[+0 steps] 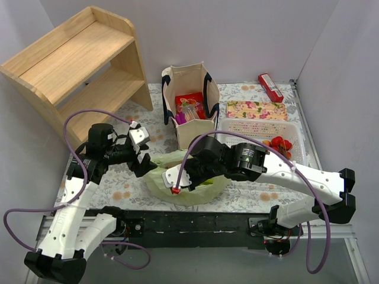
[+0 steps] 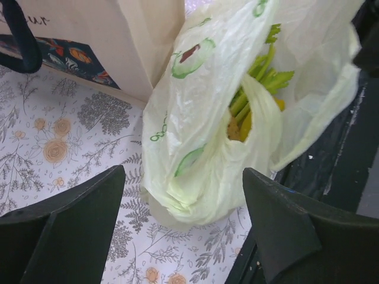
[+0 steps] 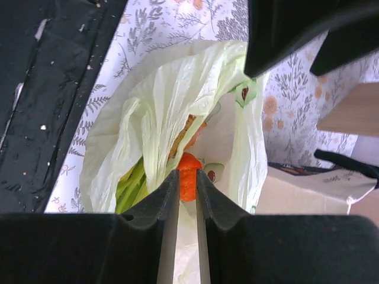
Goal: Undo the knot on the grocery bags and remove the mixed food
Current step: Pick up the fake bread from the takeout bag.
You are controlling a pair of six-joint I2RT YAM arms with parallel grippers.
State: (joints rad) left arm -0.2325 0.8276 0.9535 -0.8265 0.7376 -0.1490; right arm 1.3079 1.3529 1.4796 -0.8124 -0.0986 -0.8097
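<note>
At the near middle of the table (image 1: 254,198), before the canvas tote (image 1: 192,127), slumps the pale green plastic bag (image 1: 207,190), mouth loose. The left gripper (image 2: 183,171) stands beside it, jaws wide apart. The right gripper (image 3: 188,189) hangs above with jaws nearly together, likely after the orange food (image 3: 188,171); whether it grips, I cannot tell.

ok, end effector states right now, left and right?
Left end effector: open, holding nothing.
Right end effector: nearly closed at the pale green bag's mouth; whether it grips anything cannot be told.
</note>
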